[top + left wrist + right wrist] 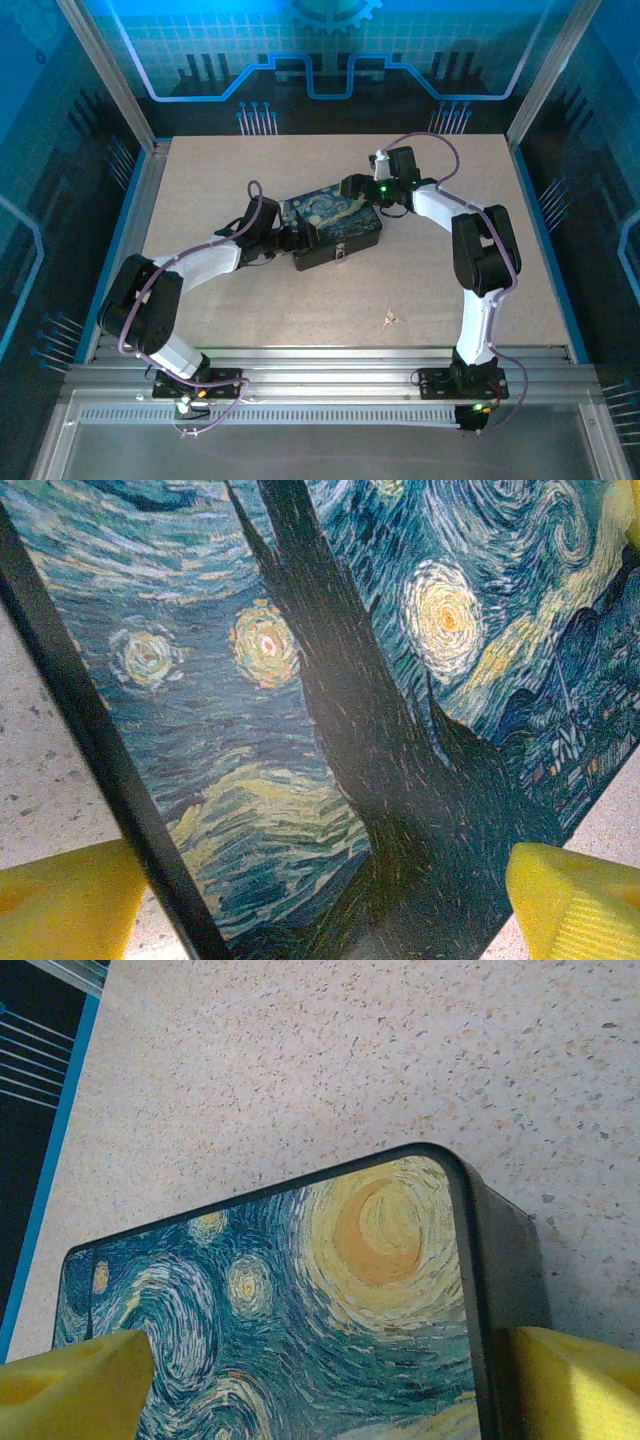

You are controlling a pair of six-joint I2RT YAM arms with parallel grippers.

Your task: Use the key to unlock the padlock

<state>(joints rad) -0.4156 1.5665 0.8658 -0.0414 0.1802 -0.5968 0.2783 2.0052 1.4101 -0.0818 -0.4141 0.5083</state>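
Two arms, one black painted box, one small pale key.

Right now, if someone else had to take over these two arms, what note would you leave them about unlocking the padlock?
The left gripper is open, fingers spread over the left end of the painted box.
The right gripper is open, spread at the box's far right corner.
The key, probably the small pale piece, lies loose on the table in front of the box.
The padlock may be the small fitting on the box's near side; too small to be sure.
Done: nothing visible yet.
Left: pick up the key, put it in the lock, turn.
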